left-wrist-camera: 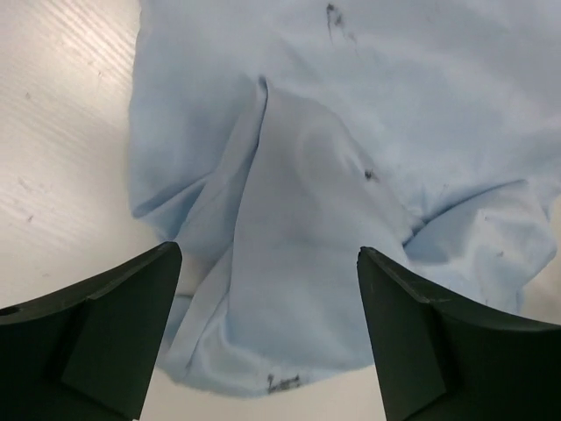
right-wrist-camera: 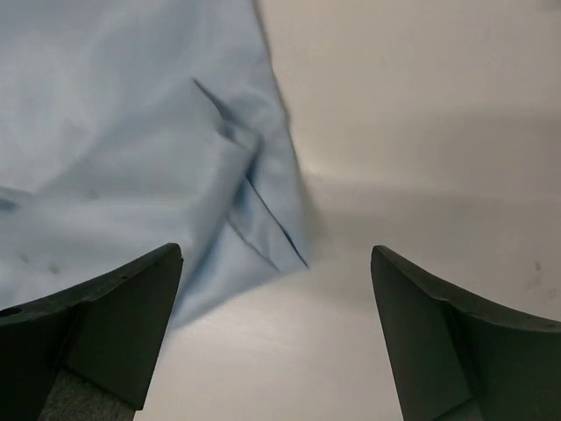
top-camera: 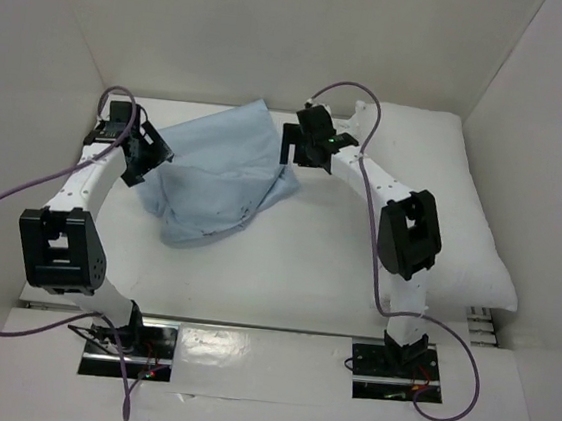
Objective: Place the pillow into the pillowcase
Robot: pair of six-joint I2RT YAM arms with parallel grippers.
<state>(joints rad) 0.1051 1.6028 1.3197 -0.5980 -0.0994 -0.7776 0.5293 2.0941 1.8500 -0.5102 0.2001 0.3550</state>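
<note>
From the camera above, the left arm (top-camera: 72, 189) bends at its elbow near the front left of the table (top-camera: 295, 272) and then reaches toward the back. The left gripper (top-camera: 151, 157) sits at the left edge of the pillowcase (top-camera: 219, 179). The right arm (top-camera: 404, 234) rises from its base and leans to the back and to the left, so the right gripper (top-camera: 306, 145) is at the upper right edge of the same pillowcase. The pillowcase lies crumpled and flat in the middle back part of the table. The pillow (top-camera: 464, 190) lies along the right side, partly behind the right arm, and a strip of bare table shows between it and the pillowcase. This view is too far to tell how the fingers stand. In the left wrist view, the left gripper (left-wrist-camera: 267, 253) has its two fingers wide apart. They hold nothing, and the folded blue pillowcase (left-wrist-camera: 351, 88) with small dark specks lies below them, with the table (left-wrist-camera: 61, 132) at the left. In the right wrist view, the right gripper (right-wrist-camera: 276, 250) is also spread wide and empty. The pillowcase (right-wrist-camera: 131, 132) fills the left half there, and its corner ends between the fingers, while the right finger is over bare table (right-wrist-camera: 421, 105). The pillow appears only in the view from above.
</note>
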